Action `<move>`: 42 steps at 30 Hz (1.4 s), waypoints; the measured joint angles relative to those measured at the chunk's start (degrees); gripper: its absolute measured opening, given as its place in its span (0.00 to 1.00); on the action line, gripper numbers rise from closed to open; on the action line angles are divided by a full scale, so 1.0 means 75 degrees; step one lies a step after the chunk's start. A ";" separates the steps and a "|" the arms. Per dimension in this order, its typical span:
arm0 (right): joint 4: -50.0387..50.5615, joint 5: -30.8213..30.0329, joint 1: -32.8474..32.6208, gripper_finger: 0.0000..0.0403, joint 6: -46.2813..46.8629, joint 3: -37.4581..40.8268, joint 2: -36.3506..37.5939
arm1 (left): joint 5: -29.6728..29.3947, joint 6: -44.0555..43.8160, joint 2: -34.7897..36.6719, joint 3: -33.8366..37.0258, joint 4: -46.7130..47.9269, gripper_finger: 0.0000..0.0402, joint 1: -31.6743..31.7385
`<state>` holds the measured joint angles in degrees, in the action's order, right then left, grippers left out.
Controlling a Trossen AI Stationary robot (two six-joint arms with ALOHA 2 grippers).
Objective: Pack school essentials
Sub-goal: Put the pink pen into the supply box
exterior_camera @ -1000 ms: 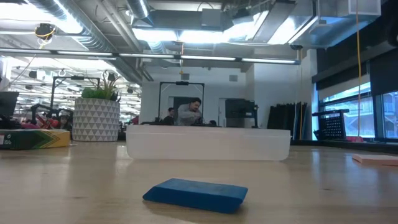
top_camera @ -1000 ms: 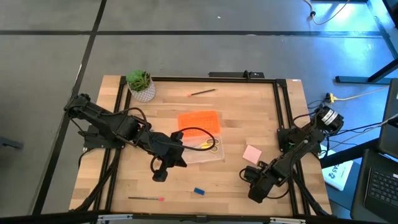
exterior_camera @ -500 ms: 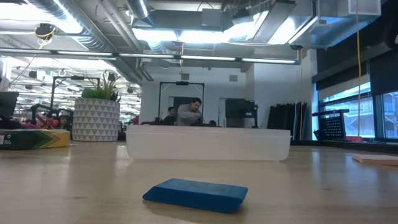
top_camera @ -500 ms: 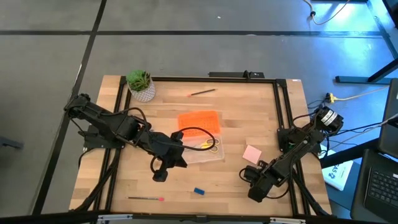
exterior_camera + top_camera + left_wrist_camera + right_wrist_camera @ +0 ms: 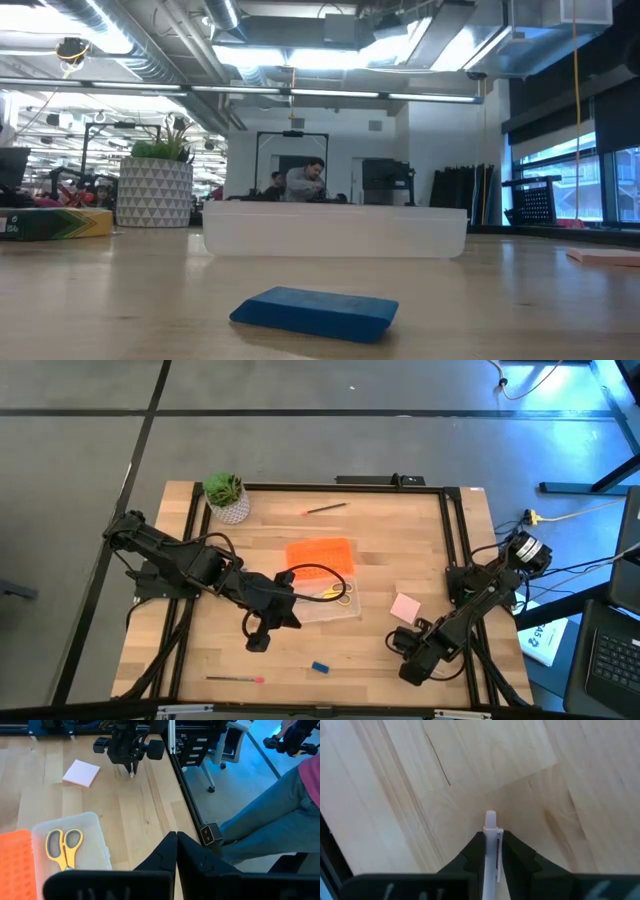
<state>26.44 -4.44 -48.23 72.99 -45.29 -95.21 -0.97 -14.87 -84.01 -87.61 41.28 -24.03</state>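
Note:
My right gripper (image 5: 401, 643) is near the table's right near corner, shut on a white pen (image 5: 490, 837). My left gripper (image 5: 176, 851) is shut and empty, hovering just in front of the clear box (image 5: 325, 598). Yellow-handled scissors (image 5: 64, 847) lie inside that box. The pink pad (image 5: 405, 606) lies flat beside my right gripper. The blue block (image 5: 320, 667) and a thin pen with a pink end (image 5: 235, 679) lie by the near edge. A pencil (image 5: 326, 508) lies near the far edge. The crayon box (image 5: 55, 222) shows only in the low view. My right gripper pinches the white pen's barrel (image 5: 490, 851) between its two fingers, which lie along it. The fingers point down at the table. The pen's short free end (image 5: 132, 772) sticks out below the fingertips; whether it touches the wood I cannot tell.
The orange lid (image 5: 320, 553) lies against the box's far side. A potted plant (image 5: 226, 495) stands in the far left corner. A black frame rail (image 5: 455, 560) runs along the table's edges. A person's leg in jeans (image 5: 265, 820) is beyond the near edge.

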 joint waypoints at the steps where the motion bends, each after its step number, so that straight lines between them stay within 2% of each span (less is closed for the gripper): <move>1: 0.0045 -0.0016 0.0000 0.13 0.0000 -0.0050 -0.0011 | -0.0001 -0.0001 0.0000 0.0000 0.0000 0.01 0.0000; 10: 0.0670 -0.0257 0.0134 0.12 -0.0428 -0.0730 -0.0092 | -0.0003 -0.0009 0.0000 -0.0003 0.0000 0.05 0.0000; 23: 0.0630 0.0675 0.0887 0.12 -0.1522 -0.0855 -0.0066 | -0.0003 -0.0003 0.0000 -0.0001 0.0003 0.01 0.0000; 28: 0.0615 0.1047 0.1315 0.12 -0.2167 -0.0855 -0.0041 | -0.0003 0.0000 0.0000 -0.0001 0.0006 0.00 0.0000; 36: 0.0681 0.1114 0.2159 0.12 -0.3320 -0.0866 0.0420 | -0.0003 0.0000 0.0003 -0.0003 0.0017 0.04 0.0000; 42: 0.0722 0.1621 0.2910 0.13 -0.4267 -0.0869 0.0668 | -0.0003 0.0003 0.0003 0.0000 0.0033 0.05 0.0003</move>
<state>31.86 7.71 -26.40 40.99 -51.81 -90.20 -0.99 -14.85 -83.99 -87.61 41.52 -24.01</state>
